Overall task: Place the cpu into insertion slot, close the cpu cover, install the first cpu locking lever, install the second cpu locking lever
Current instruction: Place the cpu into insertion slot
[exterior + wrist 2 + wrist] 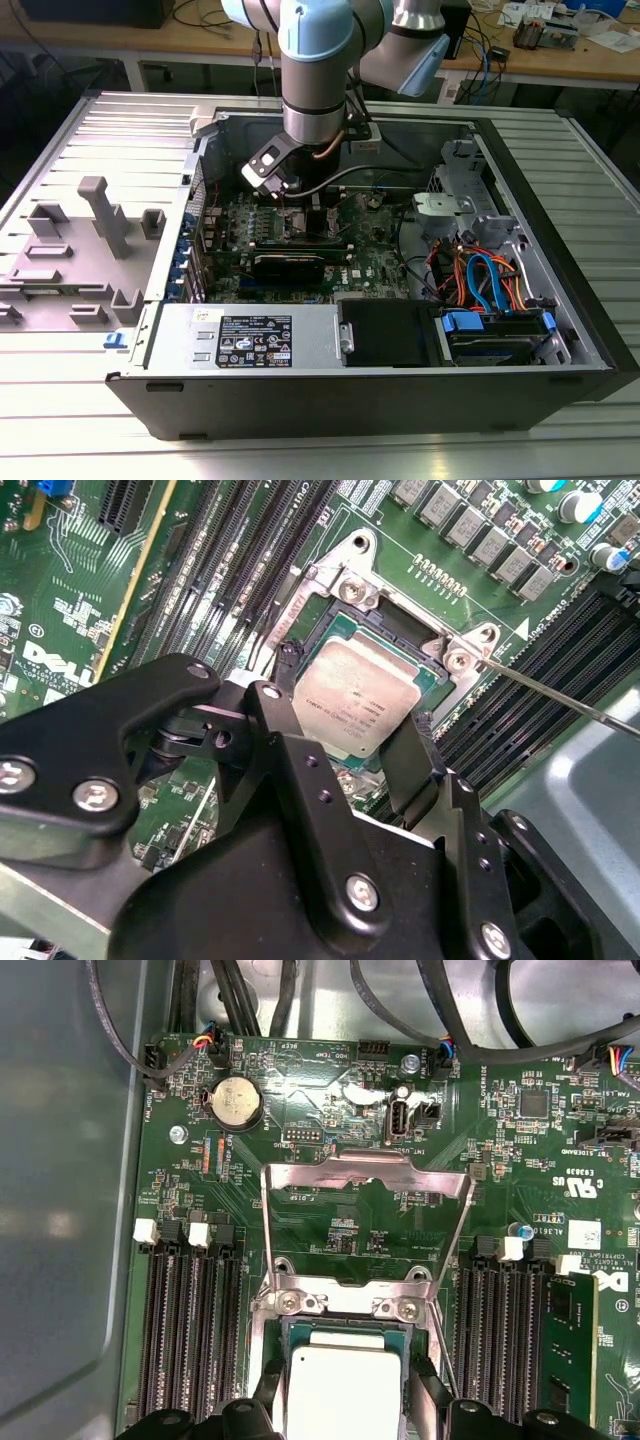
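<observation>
The tool (355,705) straddles the cpu (345,1390) with its black fingers (405,770) still open, low in the insertion slot (395,630). Beyond it the cpu cover (365,1172) stands swung open. Memory slots (190,1330) crowd both flanks, and a thin locking lever (560,693) juts out alongside.

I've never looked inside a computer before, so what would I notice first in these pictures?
The big pale-blue robot arm reaching down into an open computer case grabs your eye in the exterior view. In both wrist views the silver cpu shines at the insertion slot on the green motherboard, with the black gripper straddling it. The cpu cover stands flipped open at the slot's edge in the first wrist view.
</observation>
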Motion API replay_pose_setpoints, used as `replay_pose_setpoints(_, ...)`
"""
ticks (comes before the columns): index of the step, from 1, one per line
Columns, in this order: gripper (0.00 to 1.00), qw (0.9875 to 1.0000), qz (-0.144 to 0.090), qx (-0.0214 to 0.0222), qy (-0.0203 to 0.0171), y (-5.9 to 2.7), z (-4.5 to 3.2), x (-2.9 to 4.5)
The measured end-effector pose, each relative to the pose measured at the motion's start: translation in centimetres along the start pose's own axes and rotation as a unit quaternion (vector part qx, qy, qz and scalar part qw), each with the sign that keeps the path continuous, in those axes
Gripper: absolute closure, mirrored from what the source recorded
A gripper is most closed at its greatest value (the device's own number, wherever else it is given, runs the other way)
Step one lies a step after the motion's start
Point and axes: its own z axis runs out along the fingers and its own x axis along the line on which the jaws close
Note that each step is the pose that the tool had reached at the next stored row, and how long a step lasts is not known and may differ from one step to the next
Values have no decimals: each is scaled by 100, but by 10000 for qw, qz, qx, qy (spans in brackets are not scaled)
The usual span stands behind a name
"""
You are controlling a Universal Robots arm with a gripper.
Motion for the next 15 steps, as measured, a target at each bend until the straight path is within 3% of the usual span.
replay_pose_setpoints(5,40,10000,0,0,1,0,0,0)
replay_pose_setpoints(7,32,10000,0,0,1,0,0,-1)
replay_pose_setpoints(9,32,10000,0,0,0,0,0,-1)
replay_pose_setpoints(15,32,10000,0,2,6,2,-54,-1)
